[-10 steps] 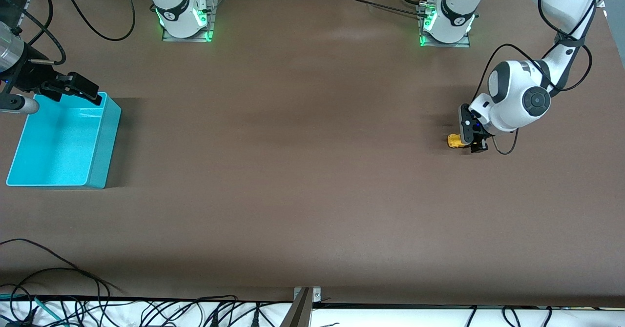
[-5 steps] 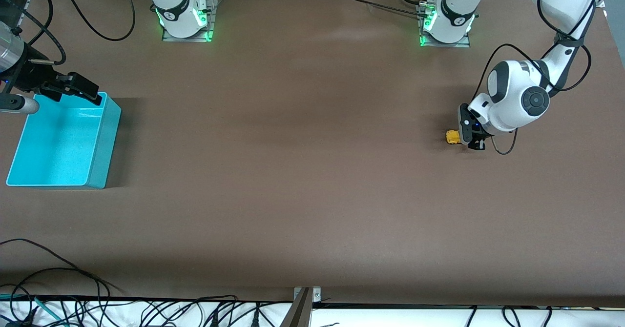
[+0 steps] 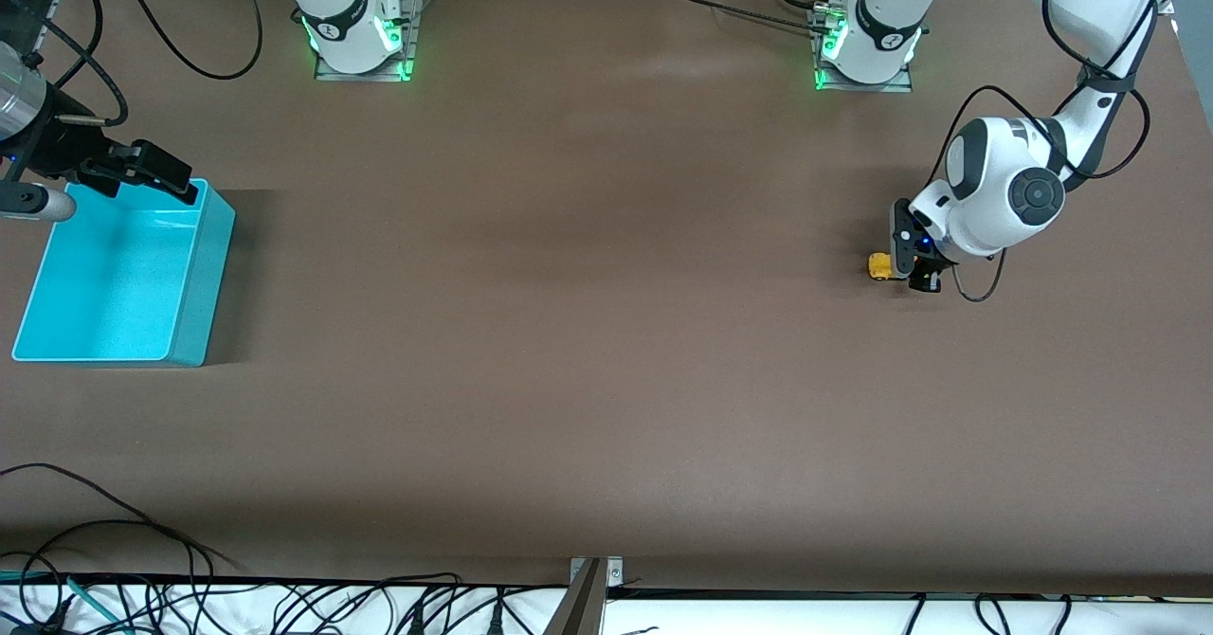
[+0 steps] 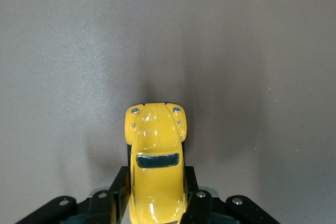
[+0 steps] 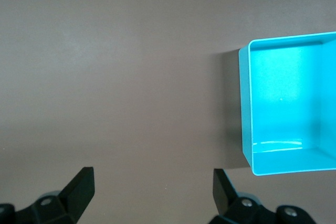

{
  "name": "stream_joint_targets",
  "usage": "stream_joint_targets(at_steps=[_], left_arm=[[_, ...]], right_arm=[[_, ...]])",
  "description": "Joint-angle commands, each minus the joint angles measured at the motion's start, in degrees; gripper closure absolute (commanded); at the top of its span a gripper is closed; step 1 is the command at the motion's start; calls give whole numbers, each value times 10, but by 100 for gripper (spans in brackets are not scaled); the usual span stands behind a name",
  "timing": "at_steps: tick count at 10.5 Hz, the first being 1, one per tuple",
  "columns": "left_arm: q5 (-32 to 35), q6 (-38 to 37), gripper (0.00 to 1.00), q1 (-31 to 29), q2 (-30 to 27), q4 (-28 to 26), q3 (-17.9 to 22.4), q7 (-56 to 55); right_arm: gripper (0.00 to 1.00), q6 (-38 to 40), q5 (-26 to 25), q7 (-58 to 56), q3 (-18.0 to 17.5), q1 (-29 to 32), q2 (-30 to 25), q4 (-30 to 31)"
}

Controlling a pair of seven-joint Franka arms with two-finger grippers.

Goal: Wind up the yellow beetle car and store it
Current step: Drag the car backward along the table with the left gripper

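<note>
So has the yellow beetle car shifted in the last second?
Yes, slightly: the yellow beetle car, gripped by the left gripper, sits a touch closer to the left arm's base.

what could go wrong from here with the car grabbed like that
1. The left gripper is shut on the yellow beetle car only at its rear; the rounded, glossy body could slip out or pivot during winding.
2. The turquoise bin sits at the right arm's end of the table, so storing means a long carry or a handoff, where a drop seems possible.
3. The open right gripper, waiting over the table beside the bin, might crowd that drop-off.
</note>
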State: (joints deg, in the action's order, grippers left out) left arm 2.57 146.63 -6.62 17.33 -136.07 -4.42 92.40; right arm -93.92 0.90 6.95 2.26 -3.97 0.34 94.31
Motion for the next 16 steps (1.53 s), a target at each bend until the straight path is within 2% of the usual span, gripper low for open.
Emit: stream_joint_targets(at_steps=[1, 11, 13, 16], left_arm=[[9, 3, 100, -11, -4, -2, 0, 19], [11, 13, 100, -87, 61, 23, 6, 50], [12, 13, 100, -97, 67, 29, 26, 79], [12, 58, 100, -98, 81, 30, 69, 144]], right_arm=[[0, 11, -6, 0, -3, 4, 0, -12], [0, 11, -6, 2, -3, 4, 0, -12], [0, 11, -5, 2, -3, 4, 0, -12], [0, 11, -5, 2, -3, 4, 0, -12]])
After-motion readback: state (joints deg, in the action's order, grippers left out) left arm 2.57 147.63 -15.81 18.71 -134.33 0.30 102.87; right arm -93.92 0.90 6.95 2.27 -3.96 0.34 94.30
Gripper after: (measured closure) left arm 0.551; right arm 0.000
